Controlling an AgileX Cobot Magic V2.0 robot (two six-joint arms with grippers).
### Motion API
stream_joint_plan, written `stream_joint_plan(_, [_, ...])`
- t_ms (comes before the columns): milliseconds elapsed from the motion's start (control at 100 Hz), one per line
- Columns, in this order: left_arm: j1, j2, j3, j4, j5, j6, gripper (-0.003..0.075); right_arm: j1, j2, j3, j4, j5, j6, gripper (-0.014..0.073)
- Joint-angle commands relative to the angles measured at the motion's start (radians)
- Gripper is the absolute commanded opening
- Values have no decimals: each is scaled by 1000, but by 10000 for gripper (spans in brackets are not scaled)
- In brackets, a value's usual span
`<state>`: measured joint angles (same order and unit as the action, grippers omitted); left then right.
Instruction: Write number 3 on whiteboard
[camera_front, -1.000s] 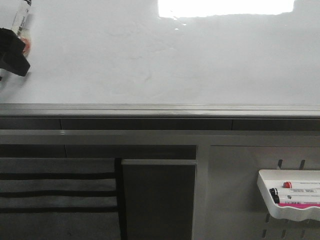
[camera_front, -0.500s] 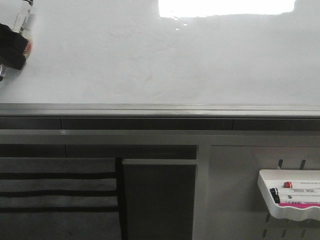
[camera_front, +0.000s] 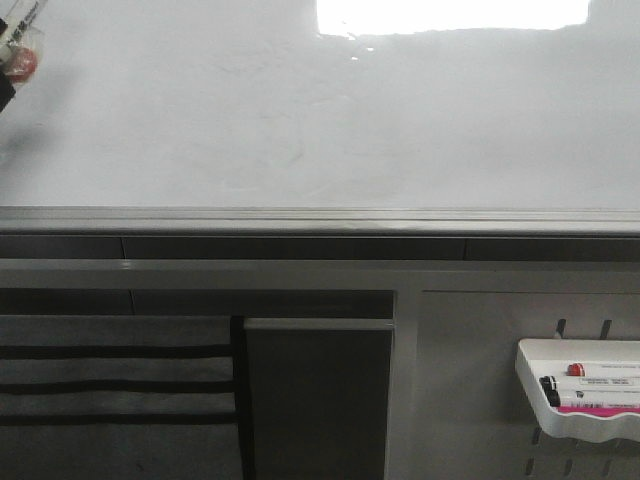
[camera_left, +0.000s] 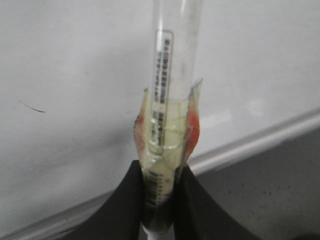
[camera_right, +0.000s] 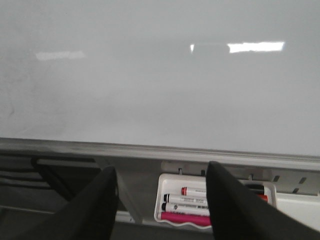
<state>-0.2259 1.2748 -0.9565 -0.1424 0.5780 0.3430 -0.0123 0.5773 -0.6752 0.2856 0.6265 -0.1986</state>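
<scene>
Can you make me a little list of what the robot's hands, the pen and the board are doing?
left gripper: shut on the marker
marker: white barrel, tape wrapped round it
right gripper: open, holding nothing
whiteboard: no number 3 visible on it; one tiny dark stroke in the left wrist view
marker tray: below the board, spare markers inside

The large glossy white whiteboard (camera_front: 330, 120) with its silver-grey metal frame edge (camera_front: 320, 218) carried a bright rectangular light reflection (camera_front: 452, 15) near its top and faint smudges across its middle. In the left wrist view, a short thin black stroke (camera_left: 32, 106) lay on the white surface. Below the frame, a small white plastic tray (camera_front: 580, 400) hung on a grey perforated panel (camera_front: 470, 380), holding markers (camera_front: 590, 385) and a pink strip.
</scene>
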Motion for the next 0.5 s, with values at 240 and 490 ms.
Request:
stream_joint_plan(240, [-231,-62,-123,-189,437,322,-20,5,323,-252,355,382,-359,342])
stream_joint_plan(490, [-409,-62,-123,-342,475,482,-20,188,536,-389,518,581,-745,342])
